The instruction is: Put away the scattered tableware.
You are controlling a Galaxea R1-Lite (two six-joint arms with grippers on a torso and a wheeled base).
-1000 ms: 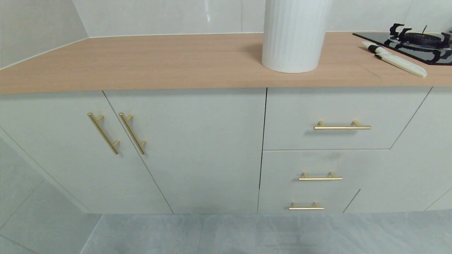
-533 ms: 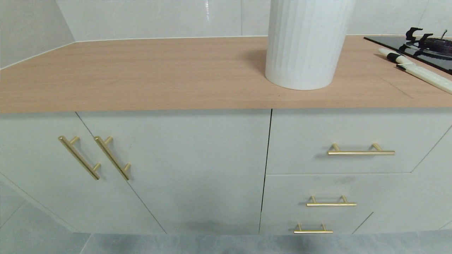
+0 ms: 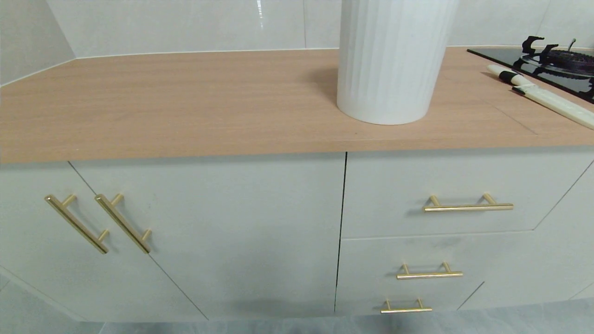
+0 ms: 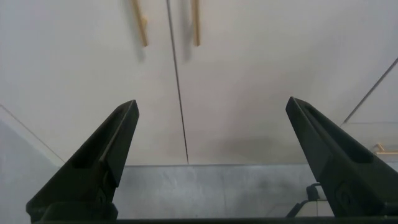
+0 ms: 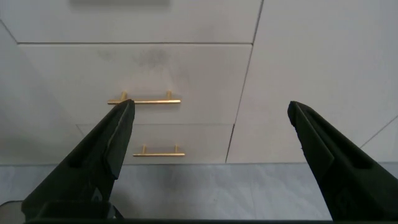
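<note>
Two end effectors sit low before the cabinet fronts, each with its fingers spread wide and nothing between them. The left end effector (image 4: 210, 106) faces the seam between two doors (image 4: 249, 74), with gold handles (image 4: 142, 25) beyond its tips. The right end effector (image 5: 210, 106) faces the lower drawers (image 5: 186, 71). Well above both, on the counter (image 3: 185, 106), a knife (image 3: 543, 95) (pale blade, dark band) lies beside the stove (image 3: 559, 58), near a white ribbed container (image 3: 392, 60).
</note>
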